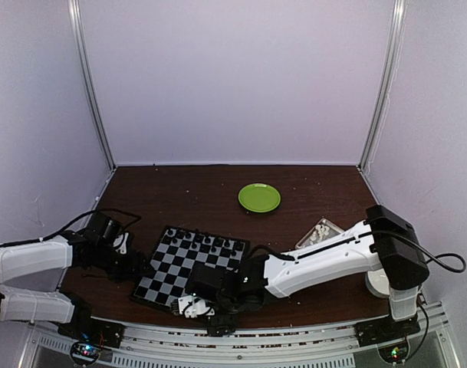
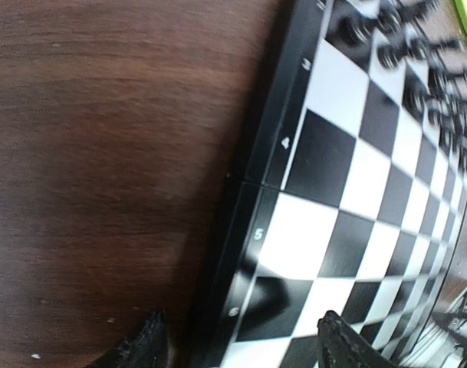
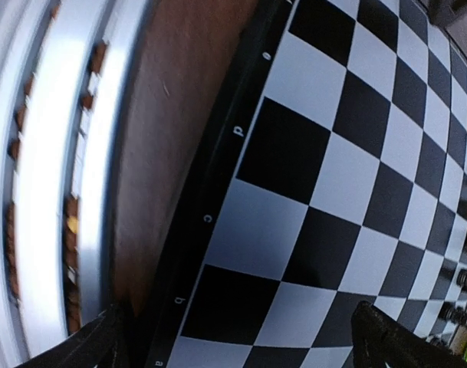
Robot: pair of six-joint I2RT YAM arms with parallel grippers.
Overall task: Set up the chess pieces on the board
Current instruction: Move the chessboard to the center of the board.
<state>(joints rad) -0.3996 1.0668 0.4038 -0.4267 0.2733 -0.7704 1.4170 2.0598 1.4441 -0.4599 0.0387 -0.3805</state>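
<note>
Open and empty, right gripper [image 3: 241,346] and left gripper [image 2: 239,349] straddled the flat black-and-grey checked chessboard [image 1: 168,268] at its six and nine o'clock edges, probably to square it.

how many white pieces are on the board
0 in view. The white pieces sit in the clear tray on the right; the board shows only black pieces along its far edge. The right arm may hide some.

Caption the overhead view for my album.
Left arm and right arm reach to a chessboard, black pieces lining its far edge, white pieces sitting in a clear tray.
</note>
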